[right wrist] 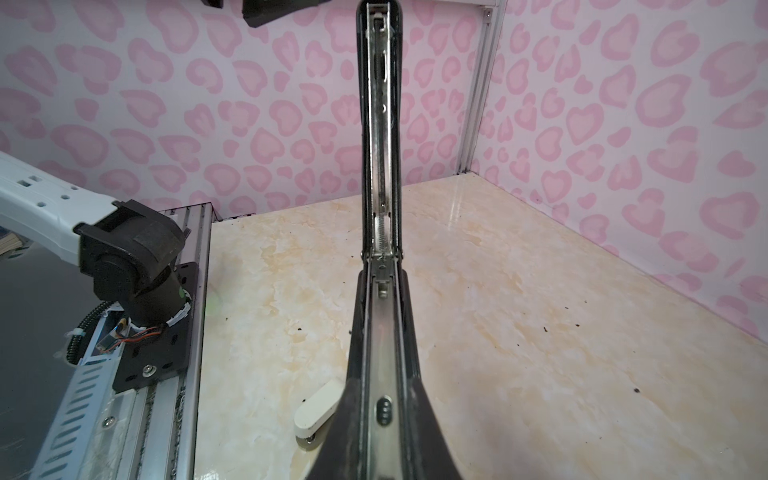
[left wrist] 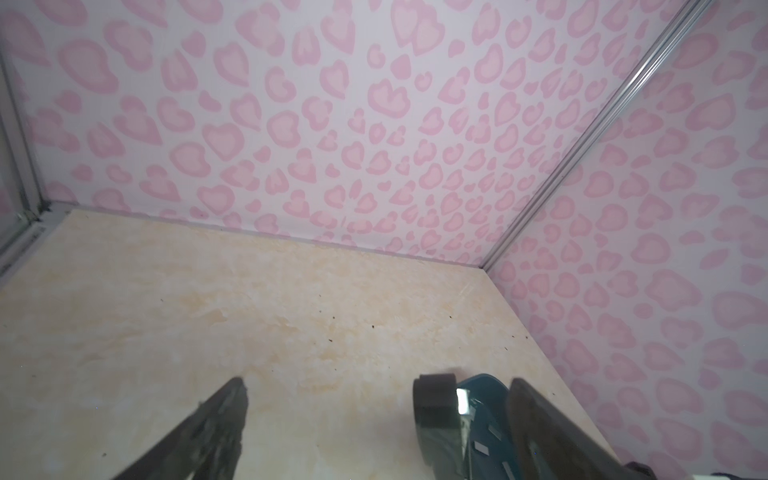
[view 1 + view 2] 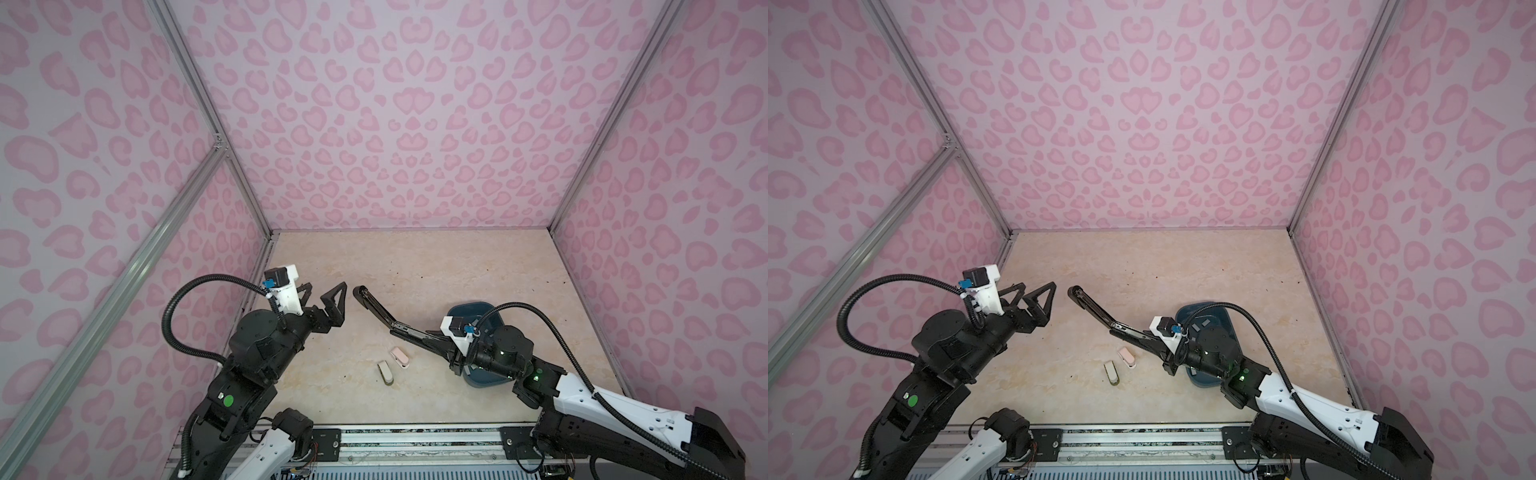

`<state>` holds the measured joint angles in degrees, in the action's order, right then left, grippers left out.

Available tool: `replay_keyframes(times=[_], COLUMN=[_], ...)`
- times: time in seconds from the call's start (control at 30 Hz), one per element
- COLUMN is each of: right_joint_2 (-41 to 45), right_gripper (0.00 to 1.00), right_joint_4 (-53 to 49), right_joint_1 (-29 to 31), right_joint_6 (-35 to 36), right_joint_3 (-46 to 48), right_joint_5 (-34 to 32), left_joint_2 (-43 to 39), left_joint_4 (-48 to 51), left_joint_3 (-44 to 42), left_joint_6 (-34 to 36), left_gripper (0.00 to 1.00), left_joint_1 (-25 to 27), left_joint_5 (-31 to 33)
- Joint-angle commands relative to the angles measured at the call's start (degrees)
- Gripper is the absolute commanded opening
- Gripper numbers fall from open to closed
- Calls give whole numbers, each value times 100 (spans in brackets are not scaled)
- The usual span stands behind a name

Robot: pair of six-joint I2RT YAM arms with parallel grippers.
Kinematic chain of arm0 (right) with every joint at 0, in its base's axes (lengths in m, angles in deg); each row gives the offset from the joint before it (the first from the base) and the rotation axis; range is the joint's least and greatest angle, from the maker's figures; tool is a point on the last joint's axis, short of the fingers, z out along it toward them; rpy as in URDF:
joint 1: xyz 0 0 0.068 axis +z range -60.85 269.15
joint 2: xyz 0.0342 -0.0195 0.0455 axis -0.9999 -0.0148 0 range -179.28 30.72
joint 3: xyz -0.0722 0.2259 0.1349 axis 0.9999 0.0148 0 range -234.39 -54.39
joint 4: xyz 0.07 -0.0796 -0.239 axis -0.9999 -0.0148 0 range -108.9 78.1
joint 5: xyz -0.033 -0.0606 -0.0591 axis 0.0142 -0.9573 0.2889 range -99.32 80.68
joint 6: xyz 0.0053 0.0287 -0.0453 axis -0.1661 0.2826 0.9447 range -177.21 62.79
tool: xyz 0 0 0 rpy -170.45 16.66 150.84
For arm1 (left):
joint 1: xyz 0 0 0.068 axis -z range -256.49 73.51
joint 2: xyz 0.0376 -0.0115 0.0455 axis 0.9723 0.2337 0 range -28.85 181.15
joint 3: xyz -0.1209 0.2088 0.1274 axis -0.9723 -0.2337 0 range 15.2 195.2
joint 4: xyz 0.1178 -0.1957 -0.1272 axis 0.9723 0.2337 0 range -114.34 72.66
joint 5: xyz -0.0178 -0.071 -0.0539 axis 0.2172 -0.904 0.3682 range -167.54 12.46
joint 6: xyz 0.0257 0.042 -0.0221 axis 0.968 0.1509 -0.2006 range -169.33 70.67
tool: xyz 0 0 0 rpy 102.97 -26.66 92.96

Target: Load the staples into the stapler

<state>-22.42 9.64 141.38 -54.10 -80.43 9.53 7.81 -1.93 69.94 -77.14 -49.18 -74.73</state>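
Black steel-channelled stapler [image 3: 376,309] is being clamped by the right gripper [image 3: 422,337], lid swung back so its magazine is lying exposed for loading, while the left gripper [image 3: 327,286] is hovering empty, jaws spread wide, and the flat grey staples [image 3: 1204,322] are sitting in the dark blue tray [image 3: 1227,328].

Bright, even light w/ soft shadows; wrist cams blurry close-up.

Both top views looked down from the front, sharing the table [image 3: 436,266]. Wrist views sat low, the right close along the stapler [image 1: 380,124].
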Motion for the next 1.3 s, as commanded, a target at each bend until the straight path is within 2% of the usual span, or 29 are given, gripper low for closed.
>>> replay_keyframes(times=[0.0, 0.1, 0.2, 0.3, 0.43, 0.9, 1.17, 1.27], right_joint_2=[-153, -248, -250, -207, -130, 30, -250, -526], right_gripper=[0, 0, 0, 0, 0, 0, 0, 0], right_joint_4=[444, 364, 364, 421, 468, 599, 668, 883], right_joint_1=[65, 85, 86, 86, 85, 85, 86, 86], right_joint_6=[-66, -48, -28, -43, -82, -330, -516, -626], right_joint_3=[-84, -138, -120, -85, -29, 66, -26, -82], right_joint_5=[-233, -370, -438, -427, -424, -899, -1834, -1964], left_joint_2=[358, 417, 780, 1136, 1408, 1568, 1215, 914], left_joint_4=[-435, -1194, -845, -830, -836, -783, -555, -626], left_joint_3=[123, -208, 28, -69, -232, -687, -740, -1023], left_joint_6=[-852, -849, -686, -695, -778, -711, -559, -480], left_gripper=[98, 98, 98, 98, 98, 98, 98, 98], left_joint_1=[122, 591, 1070, 1205, 1215, 1126, 828, 820], left_joint_5=[-638, -467, 215, 494, 949, 2136, 2088, 1904])
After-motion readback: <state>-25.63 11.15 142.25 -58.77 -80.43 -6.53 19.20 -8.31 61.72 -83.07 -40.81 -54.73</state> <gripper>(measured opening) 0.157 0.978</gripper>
